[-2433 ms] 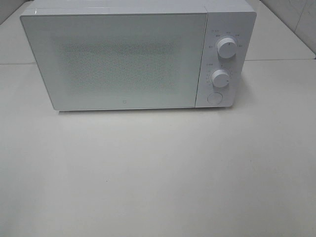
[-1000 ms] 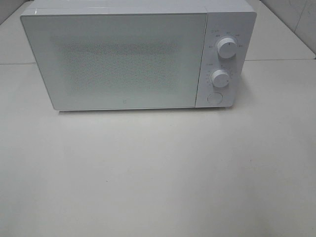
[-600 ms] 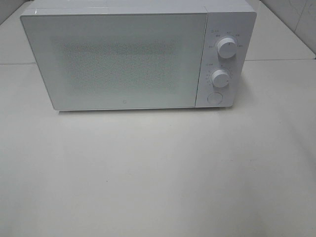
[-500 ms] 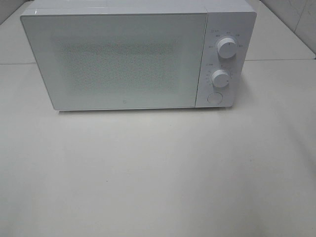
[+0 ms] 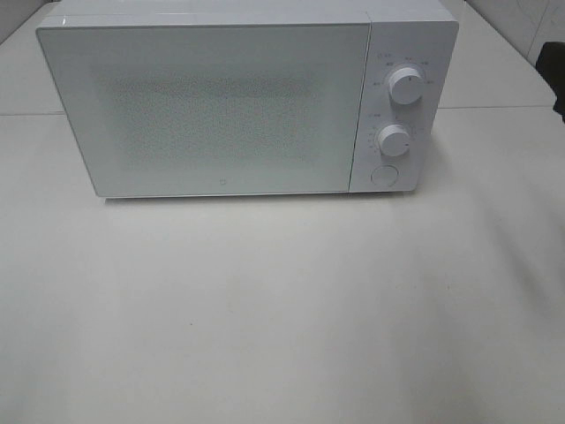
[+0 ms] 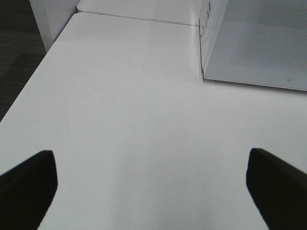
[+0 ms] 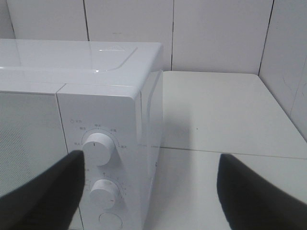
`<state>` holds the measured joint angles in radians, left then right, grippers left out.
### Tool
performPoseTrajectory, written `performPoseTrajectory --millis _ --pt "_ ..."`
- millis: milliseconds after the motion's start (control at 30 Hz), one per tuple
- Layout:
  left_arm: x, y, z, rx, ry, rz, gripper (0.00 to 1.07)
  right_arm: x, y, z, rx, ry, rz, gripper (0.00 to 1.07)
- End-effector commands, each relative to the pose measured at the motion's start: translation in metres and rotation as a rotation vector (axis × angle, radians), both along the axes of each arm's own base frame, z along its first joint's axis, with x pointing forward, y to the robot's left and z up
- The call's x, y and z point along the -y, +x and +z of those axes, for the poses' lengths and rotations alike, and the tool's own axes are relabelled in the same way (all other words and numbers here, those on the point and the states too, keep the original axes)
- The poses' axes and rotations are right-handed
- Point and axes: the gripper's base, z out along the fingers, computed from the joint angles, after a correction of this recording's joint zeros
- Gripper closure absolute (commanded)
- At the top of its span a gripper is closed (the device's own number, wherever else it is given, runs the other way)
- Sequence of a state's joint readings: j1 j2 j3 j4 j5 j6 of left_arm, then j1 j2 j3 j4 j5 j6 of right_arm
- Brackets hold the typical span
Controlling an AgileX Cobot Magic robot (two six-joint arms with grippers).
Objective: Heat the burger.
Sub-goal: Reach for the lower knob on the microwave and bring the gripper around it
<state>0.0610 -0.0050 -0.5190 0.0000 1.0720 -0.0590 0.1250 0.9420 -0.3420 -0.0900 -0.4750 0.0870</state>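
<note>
At left we see the left gripper (image 6: 153, 191) above the white table (image 5: 265, 309), its jaws spread wide and empty. In the middle stands a white microwave (image 5: 247, 102) with its door (image 5: 177, 132) closed, and an upper knob (image 5: 405, 86) and a lower knob (image 5: 395, 140) on its right side. The right gripper (image 7: 151, 196) faces those knobs, its jaws wide apart and holding nothing. We cannot tell where the burger is.

The microwave (image 5: 247, 106) casing is formed in smooth white plastic with a slight sheen; bright reflections are carried on its top panel. The door (image 5: 207, 110) is faced with a glossy pane printed with a fine dot pattern. The knobs (image 5: 404, 86) are finished in smooth white plastic. The table (image 5: 282, 309) is surfaced smooth, off-white and semi-matt. The fingers (image 6: 29, 187) of the left gripper (image 6: 149, 165) are finished matt black.
</note>
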Motion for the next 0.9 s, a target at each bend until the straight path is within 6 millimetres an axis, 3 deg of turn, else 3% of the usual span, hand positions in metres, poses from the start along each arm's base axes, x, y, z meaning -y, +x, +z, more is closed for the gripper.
performPoseTrajectory --millis 33,300,367,567,900 --pt "0.000 -0.002 -0.001 0.014 0.002 0.002 0.07 0.001 0.002 -0.004 0.043 0.022 -0.011 0.32" --pt "0.000 -0.002 -0.001 0.014 0.002 0.002 0.07 -0.002 0.011 -0.024 0.008 0.052 -0.038 0.32" --pt "0.000 -0.002 -0.001 0.013 0.002 0.002 0.07 -0.016 0.017 -0.034 -0.011 0.004 -0.003 0.32" --pt "0.000 -0.002 -0.001 0.013 0.002 0.002 0.07 -0.028 0.022 -0.046 -0.023 -0.020 -0.006 0.32" --pt "0.000 -0.002 -0.001 0.013 0.002 0.002 0.07 -0.057 0.032 -0.073 0.051 -0.059 -0.125 0.32"
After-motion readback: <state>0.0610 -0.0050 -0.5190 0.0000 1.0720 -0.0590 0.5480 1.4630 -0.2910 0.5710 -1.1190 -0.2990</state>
